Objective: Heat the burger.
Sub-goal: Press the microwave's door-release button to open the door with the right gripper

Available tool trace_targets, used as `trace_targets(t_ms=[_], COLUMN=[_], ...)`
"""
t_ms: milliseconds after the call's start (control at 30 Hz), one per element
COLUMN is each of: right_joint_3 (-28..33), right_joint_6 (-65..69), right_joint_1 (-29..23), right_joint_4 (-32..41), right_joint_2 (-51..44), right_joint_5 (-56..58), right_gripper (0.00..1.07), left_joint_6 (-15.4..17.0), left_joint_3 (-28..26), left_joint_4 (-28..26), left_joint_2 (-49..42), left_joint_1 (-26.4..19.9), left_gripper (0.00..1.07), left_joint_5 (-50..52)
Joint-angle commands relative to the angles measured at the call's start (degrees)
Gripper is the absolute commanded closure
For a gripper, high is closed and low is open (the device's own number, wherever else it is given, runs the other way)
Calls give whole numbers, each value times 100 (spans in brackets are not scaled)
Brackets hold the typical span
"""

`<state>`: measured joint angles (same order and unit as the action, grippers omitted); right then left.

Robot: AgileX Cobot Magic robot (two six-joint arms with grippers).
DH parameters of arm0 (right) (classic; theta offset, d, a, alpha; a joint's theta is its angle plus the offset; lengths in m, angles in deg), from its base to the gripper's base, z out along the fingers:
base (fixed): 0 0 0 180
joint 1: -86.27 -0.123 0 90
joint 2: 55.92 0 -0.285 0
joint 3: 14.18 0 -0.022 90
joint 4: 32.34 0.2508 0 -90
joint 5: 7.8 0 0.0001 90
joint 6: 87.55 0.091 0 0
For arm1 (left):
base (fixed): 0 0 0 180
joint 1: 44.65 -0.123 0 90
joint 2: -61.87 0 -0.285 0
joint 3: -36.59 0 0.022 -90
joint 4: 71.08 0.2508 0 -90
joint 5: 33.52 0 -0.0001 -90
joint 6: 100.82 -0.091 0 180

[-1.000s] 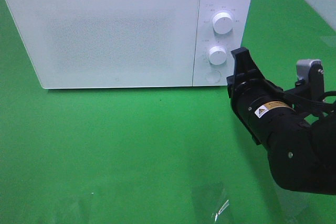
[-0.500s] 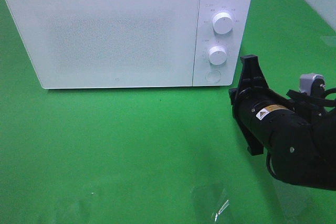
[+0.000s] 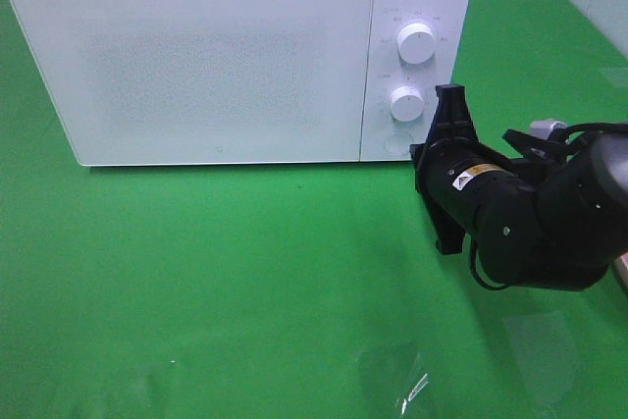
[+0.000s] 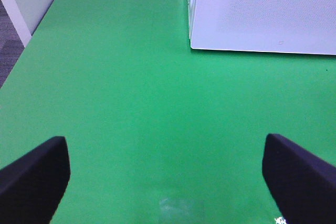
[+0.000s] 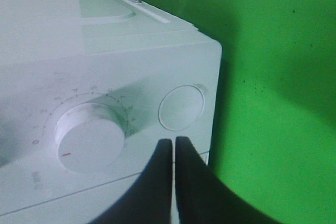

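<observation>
Green matte covering [image 3: 245, 272] spreads over the whole work table. A white box-shaped microwave oven [image 3: 216, 56] stands at the back with its frosted door shut flush, so the inside is hidden. The burger shows in no view, and its place cannot be told.

The oven's right-hand panel carries an upper white dial [image 3: 417, 43], a lower white dial [image 3: 406, 103] and a round flat button [image 3: 397, 142]. The right gripper [image 5: 173, 144] has its black jaws pressed together on nothing. Its tips are close before the panel, below the lower dial and just right of the button; contact cannot be told.

The left gripper [image 4: 165, 169] hangs over bare covering near the oven's front corner, jaws spread wide and empty. A crinkled scrap of clear film [image 3: 412, 385] lies near the front edge.
</observation>
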<state>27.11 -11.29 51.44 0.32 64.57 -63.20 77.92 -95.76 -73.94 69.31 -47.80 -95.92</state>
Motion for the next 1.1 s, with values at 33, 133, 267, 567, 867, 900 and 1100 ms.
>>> trace_targets(t_ms=[33,133,267,567,867,900,1100], right_joint_3=[-155,-344,-521,-1020,-1364,-1364,-1392], right_joint_6=[-6,17,34,29,6,6,11], right_joint_1=[86,109,149,327,487,487,550], right_joint_4=[-109,-74,-120,-195,-229,-229,-195], right_joint_2=[120,304,470,888,1089,1089,1134], right_joint_5=[92,92,178,229,269,269,-97], right_gripper=[107,107,107,107,107,107,107], left_joint_6=[-11,-11,-11,-11,-11,-11,-11], left_joint_3=[6,6,6,6,6,6,6], left_joint_4=[-17,-17,-17,-17,-17,-17,-17], left_joint_2=[-86,-86,-86,-86,-86,-86,-86], left_joint_1=[6,6,6,6,6,6,6], left_gripper=[16,16,16,16,16,16,16], left_joint_5=[97,97,97,97,97,97,97])
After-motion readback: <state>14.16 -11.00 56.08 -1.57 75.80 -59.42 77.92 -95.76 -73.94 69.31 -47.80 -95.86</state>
